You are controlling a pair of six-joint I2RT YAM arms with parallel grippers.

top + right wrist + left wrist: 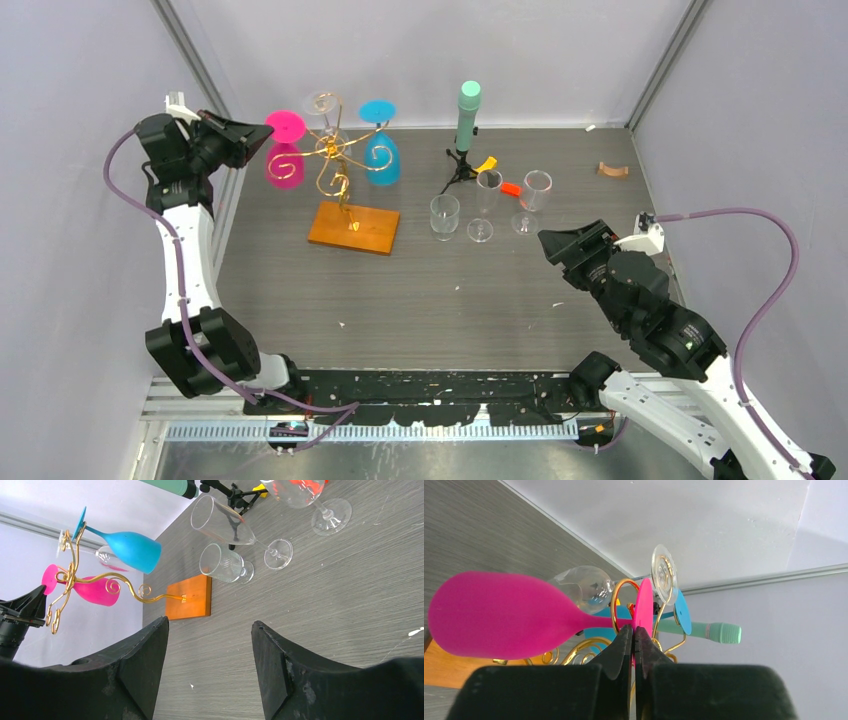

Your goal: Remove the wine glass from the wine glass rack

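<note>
Black fingers [621,647] of the left end effector [634,632] are pressing fully together. They appear to be pinching the edge of the pink wine glass's flat foot [642,605]. The glass is hanging bowl-down from a gold scroll arm [616,600] on the left side of the wine glass rack [335,165], well above the bench [450,300].

Judged step: securing the grip before withdrawal. Recommended practice:

1. Verify that the edge of the foot is sitting between the pads and not beside them. The contact itself is partly hidden in the left wrist view.
2. Withdraw by sliding the foot along the scroll arm toward its open end, keeping the stem in line with the wire slot. Which way the slot is opening is not showing clearly, so confirm it first.
3. Avoid pulling straight down, because the foot is bearing on the wire and would likely snag.
4. Move slowly. A snag could drag or tip the rack on its wooden base [353,228].
5. Keep the pink bowl from swinging. A clear glass [584,585] and a blue wine glass [381,155] are hanging on neighbouring arms, close by.

The right end effector [210,625] is standing wide open and holding nothing, over the bench and well apart from the rack. It is free for steadying the base if needed.
</note>
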